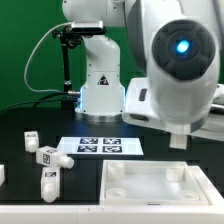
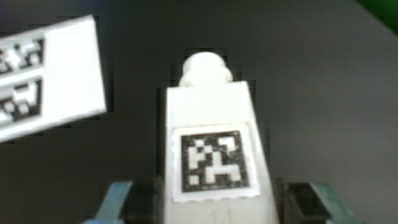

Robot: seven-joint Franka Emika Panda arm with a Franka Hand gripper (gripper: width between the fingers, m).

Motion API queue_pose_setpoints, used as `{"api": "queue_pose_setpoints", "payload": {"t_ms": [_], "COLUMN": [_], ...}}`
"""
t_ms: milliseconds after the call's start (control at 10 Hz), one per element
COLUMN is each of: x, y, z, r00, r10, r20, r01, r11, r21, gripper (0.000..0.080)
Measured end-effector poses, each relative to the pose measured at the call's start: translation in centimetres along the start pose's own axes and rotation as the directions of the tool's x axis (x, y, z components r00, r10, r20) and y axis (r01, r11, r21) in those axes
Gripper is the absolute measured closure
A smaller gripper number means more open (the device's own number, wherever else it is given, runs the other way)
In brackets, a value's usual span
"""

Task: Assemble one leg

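Observation:
In the wrist view a white leg (image 2: 214, 110) with a black-and-white tag stands out lengthwise from between my fingers, its rounded end pointing away from the camera. My gripper (image 2: 215, 205) is shut on the leg's near end, one finger (image 2: 121, 200) on each side. In the exterior view the gripper (image 1: 180, 132) hangs above the table at the right, over the far edge of the large white square panel (image 1: 160, 190). The leg (image 1: 180, 140) shows as a small pale piece below the hand. Three more legs (image 1: 48, 156) lie at the left.
The marker board (image 1: 100, 146) lies flat in the middle of the black table and also shows in the wrist view (image 2: 45, 75). The robot's white base (image 1: 100, 85) stands behind it. Another small white part (image 1: 3, 172) sits at the exterior view's left edge.

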State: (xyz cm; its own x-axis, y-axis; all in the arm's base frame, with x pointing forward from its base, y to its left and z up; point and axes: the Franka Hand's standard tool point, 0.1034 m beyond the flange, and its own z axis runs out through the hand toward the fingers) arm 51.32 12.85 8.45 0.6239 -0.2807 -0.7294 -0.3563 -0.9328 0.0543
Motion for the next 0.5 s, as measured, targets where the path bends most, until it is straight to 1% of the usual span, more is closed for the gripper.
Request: {"api": "queue_pose_setpoints", "payload": {"t_ms": [100, 200, 300, 400, 500], "x": [-0.3, 0.4, 0.2, 0.0, 0.3], "y": [0.0, -0.5, -0.7, -0.1, -0.1], "z": [0.0, -0.4, -1.0, -3.2, -7.2], "r00": [0.999, 0.992, 0.979, 0.965, 0.935], "r10": [0.000, -0.006, -0.013, -0.083, -0.140], "r20": [-0.038, -0.129, -0.205, -0.247, -0.325], "r01": [0.000, 0.008, 0.020, 0.085, 0.138], "r11": [1.000, 1.000, 0.999, 0.996, 0.990], "r21": [0.008, 0.020, 0.028, -0.003, -0.029], "gripper": [0.0509, 0.0509, 0.0509, 0.0509, 0.0509]}}
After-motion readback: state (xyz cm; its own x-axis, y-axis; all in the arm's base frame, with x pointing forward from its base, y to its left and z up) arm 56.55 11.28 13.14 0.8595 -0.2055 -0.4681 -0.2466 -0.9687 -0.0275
